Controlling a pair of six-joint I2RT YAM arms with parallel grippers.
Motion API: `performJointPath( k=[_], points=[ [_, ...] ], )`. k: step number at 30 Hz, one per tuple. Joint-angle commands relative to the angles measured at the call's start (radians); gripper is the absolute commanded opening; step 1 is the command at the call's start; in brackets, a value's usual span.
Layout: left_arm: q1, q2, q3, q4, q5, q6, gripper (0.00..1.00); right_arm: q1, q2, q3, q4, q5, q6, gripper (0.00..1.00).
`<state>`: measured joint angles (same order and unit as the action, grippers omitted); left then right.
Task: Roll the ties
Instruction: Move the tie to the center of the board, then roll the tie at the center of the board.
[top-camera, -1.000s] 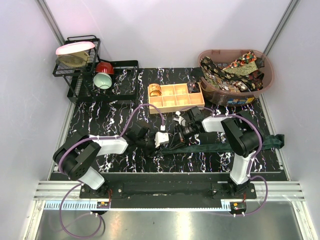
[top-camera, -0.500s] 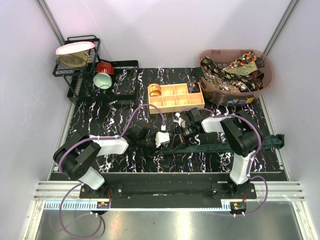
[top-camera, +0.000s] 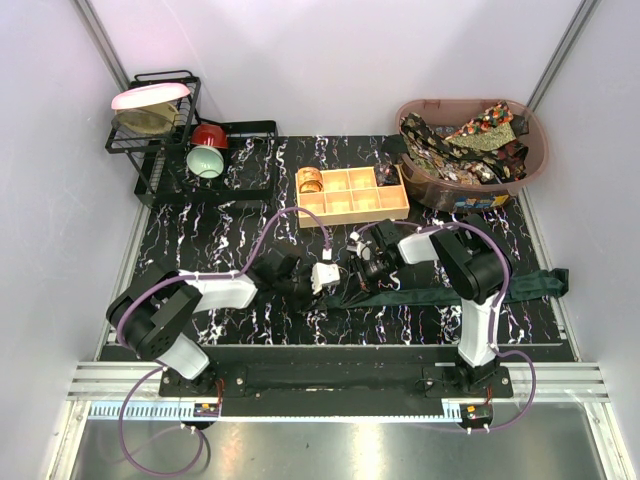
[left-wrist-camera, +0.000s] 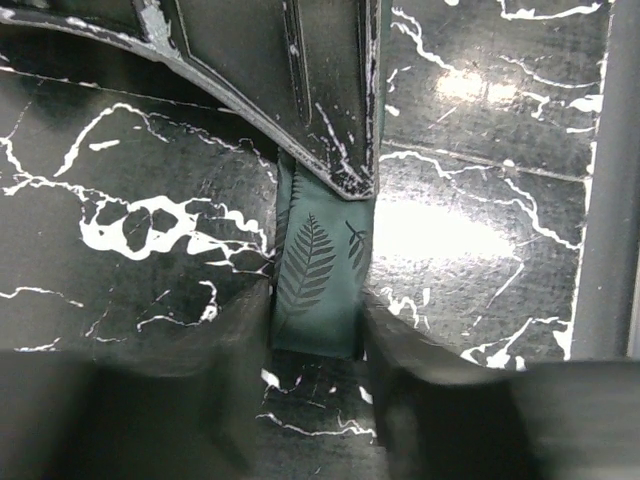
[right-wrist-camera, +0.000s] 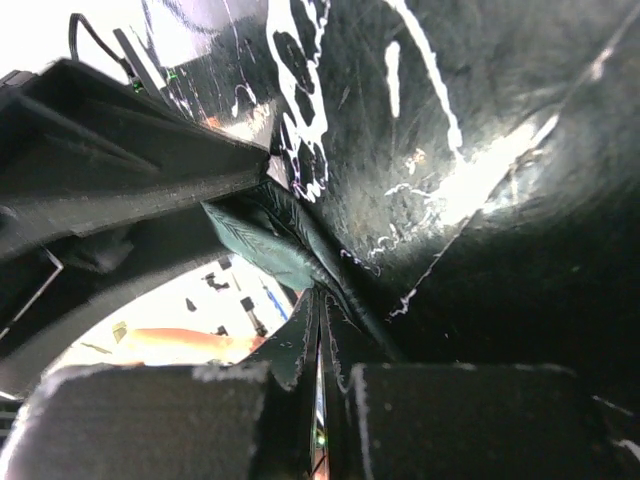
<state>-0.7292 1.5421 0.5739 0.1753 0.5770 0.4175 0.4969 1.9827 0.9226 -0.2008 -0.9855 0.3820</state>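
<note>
**Green tie held by both pincers at mid-table**

The left gripper (left-wrist-camera: 318, 345) is seen half-closed on the green tie (left-wrist-camera: 318, 270). The strip, printed with a fern leaf, fills the gap between the two blurred fingers (left-wrist-camera: 225, 350) and is touched by both along its edges. Just beyond, the same strip is covered by the scuffed black tips of the right gripper (right-wrist-camera: 320, 350). In the right wrist view its jaws are clenched, with only a hairline seam left between them and folded green fabric drawn into their tips.

From above, the two pincers are found tip to tip near the middle of the black marbled table (top-camera: 200, 235), the left arm reaching in from the left, the right arm bent back from the right. From their meeting point the tie is laid flat toward the right, past the right arm's base, to the table's right edge.

Farther back, a wooden box (top-camera: 352, 195) of square compartments is placed, a gold-and-orange roll (top-camera: 311, 181) lodged in its far-left cell. At the far right a brown basket (top-camera: 537, 160) is heaped with patterned ties (top-camera: 460, 145). At the far left a dish rack (top-camera: 150, 165) is loaded with a pink plate (top-camera: 150, 96), a red bowl (top-camera: 208, 135) and a pale green bowl (top-camera: 205, 162).
</note>
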Motion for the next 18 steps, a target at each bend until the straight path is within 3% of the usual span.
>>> performJointPath(
  k=[1, 9, 18],
  points=[
    [-0.004, -0.019, 0.024, -0.025, -0.009, -0.008, 0.34, -0.008, 0.048, 0.018, -0.009, 0.082, -0.023, 0.02],
    [-0.044, -0.07, 0.084, -0.043, 0.006, -0.057, 0.34, -0.008, 0.082, 0.036, -0.008, 0.067, -0.008, 0.02],
    [-0.113, 0.067, 0.181, -0.033, -0.057, -0.098, 0.38, -0.008, 0.085, 0.041, -0.006, 0.056, -0.006, 0.02]
  ],
)
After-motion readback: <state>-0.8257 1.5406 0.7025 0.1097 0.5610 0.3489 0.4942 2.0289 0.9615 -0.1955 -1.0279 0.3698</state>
